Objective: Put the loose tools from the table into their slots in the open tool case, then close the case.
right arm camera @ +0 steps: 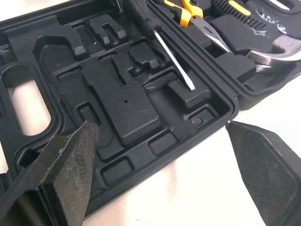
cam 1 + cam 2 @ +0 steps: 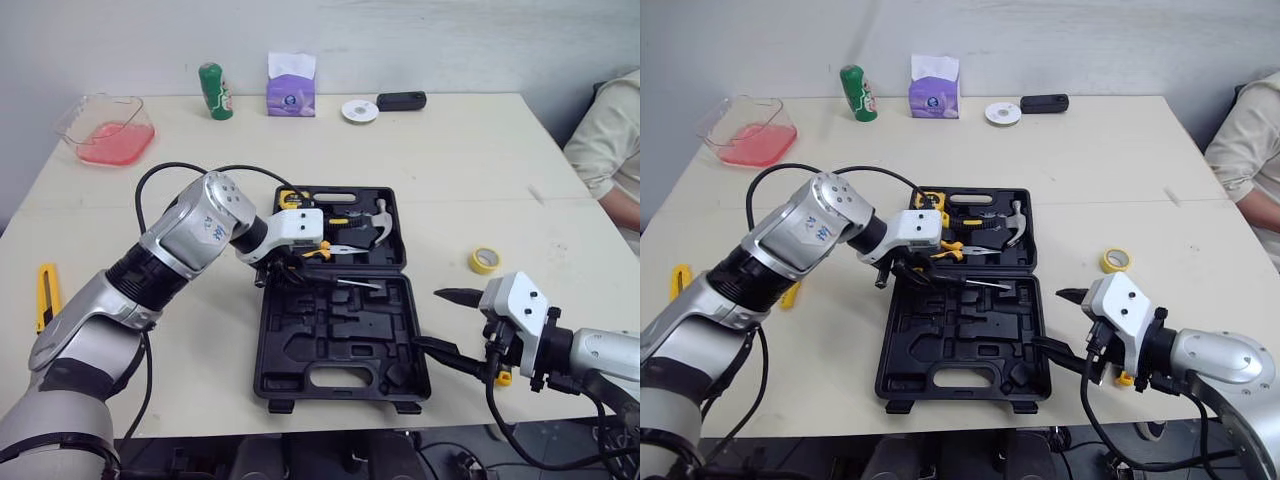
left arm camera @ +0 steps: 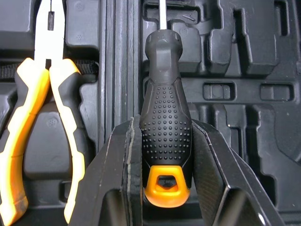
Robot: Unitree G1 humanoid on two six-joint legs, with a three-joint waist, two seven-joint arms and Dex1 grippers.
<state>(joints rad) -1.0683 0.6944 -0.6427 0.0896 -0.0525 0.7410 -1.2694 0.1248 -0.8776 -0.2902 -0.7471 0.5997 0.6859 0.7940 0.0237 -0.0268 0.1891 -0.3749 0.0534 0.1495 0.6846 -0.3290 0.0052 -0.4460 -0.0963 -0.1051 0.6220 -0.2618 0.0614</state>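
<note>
The black tool case lies open mid-table, its far half holding a hammer, yellow-handled pliers and a yellow tape measure. My left gripper is shut on the black dotted handle of a screwdriver with an orange end cap. Its steel shaft lies across the near half by the hinge. My right gripper stands wide open at the case's near right corner, one finger over the tray and the other finger over bare table.
A yellow utility knife lies near the left edge and a yellow tape roll right of the case. At the back stand a pink-filled container, green can, tissue pack, white disc and black object. A person's sleeve is at far right.
</note>
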